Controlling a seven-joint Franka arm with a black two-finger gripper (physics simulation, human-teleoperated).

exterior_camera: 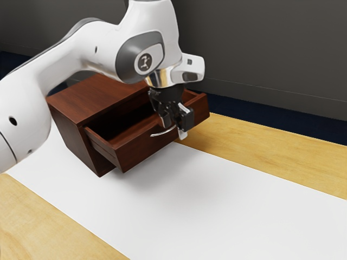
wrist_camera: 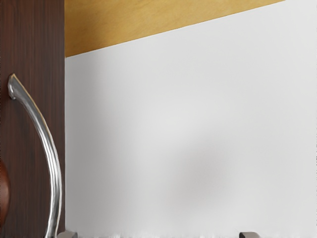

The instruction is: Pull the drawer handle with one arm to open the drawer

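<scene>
The arm (exterior_camera: 81, 49) reaches down from above, and the end effector (exterior_camera: 174, 125) hangs directly in front of the drawer (exterior_camera: 135, 143), fingers pointing toward the worktop (exterior_camera: 271, 146). The end effector is released. In the wrist view its two fingertips (wrist_camera: 67, 234) stand wide apart, with bare white mat (wrist_camera: 198, 124) between them. It grips nothing.

The curved silver handle (exterior_camera: 162, 132) sits just beside one finger, on the side of the end effector that faces the drawer front. In the wrist view the handle (wrist_camera: 47, 148) arches away from the dark wood panel and comes down right next to that fingertip. Whether the two actually touch cannot be told. The other finger is well apart from the handle, out over the mat.

The drawer stands partly out of its dark wood cabinet (exterior_camera: 87, 100), with its shadowed inside showing behind the end effector. The cabinet sits on the white mat (exterior_camera: 206, 200), which covers the middle of the wooden worktop below and beyond the end effector.
</scene>
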